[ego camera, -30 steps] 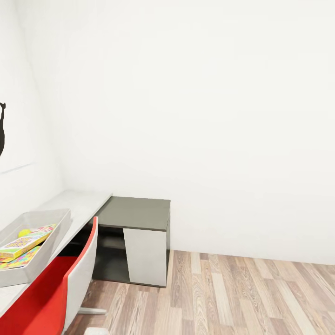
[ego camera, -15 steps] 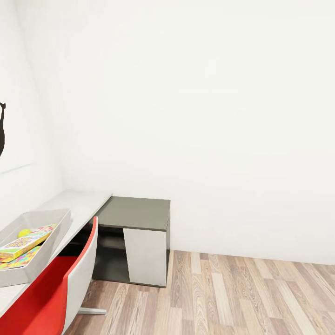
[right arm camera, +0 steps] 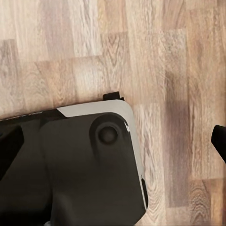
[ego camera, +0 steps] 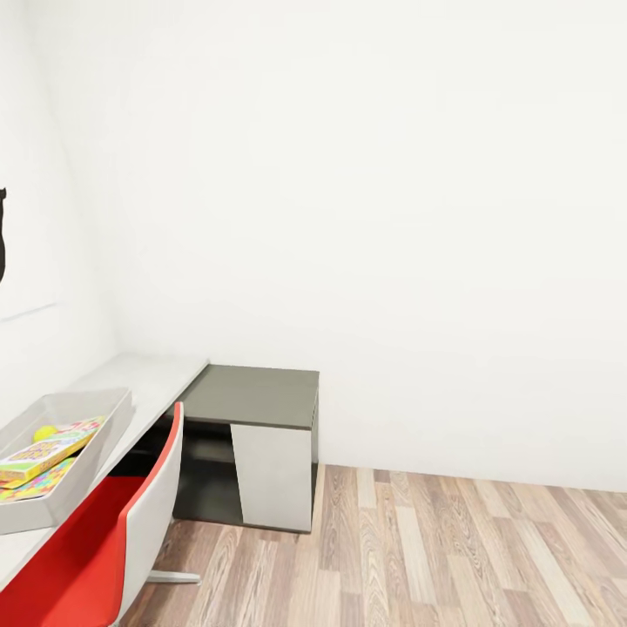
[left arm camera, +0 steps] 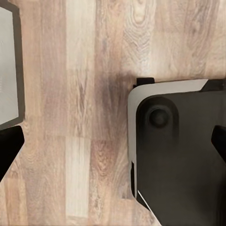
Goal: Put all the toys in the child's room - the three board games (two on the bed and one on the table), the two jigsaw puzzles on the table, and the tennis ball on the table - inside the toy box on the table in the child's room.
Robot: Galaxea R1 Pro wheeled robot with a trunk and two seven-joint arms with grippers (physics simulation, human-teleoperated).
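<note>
Your view tipped down a little, so the toy box (ego camera: 111, 409) on the surface (ego camera: 152, 376) slid higher, with a board game (ego camera: 39, 455) and tennis ball (ego camera: 43, 433) inside, and both pincers hung apart and empty above the floor (ego camera: 453, 549).

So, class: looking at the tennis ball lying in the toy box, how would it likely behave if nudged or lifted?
The tennis ball is round, so it would probably roll when nudged. The toy box walls and the board game beside it should stop it quickly. It looks small, so probably light to lift.
</note>
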